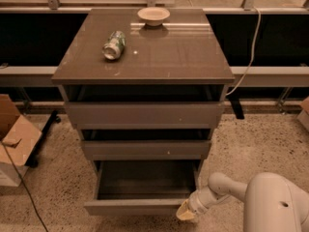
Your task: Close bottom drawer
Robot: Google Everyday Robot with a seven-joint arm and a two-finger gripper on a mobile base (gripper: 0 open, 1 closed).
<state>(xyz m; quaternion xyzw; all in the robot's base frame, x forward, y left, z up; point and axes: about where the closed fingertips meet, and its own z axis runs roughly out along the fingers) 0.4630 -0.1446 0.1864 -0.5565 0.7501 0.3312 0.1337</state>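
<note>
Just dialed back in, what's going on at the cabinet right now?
The robot's gripper sits at the right end of the front of the bottom drawer. That drawer is pulled well out, not yet closed. On the cabinet top lie a tipped can and a bowl.
</note>
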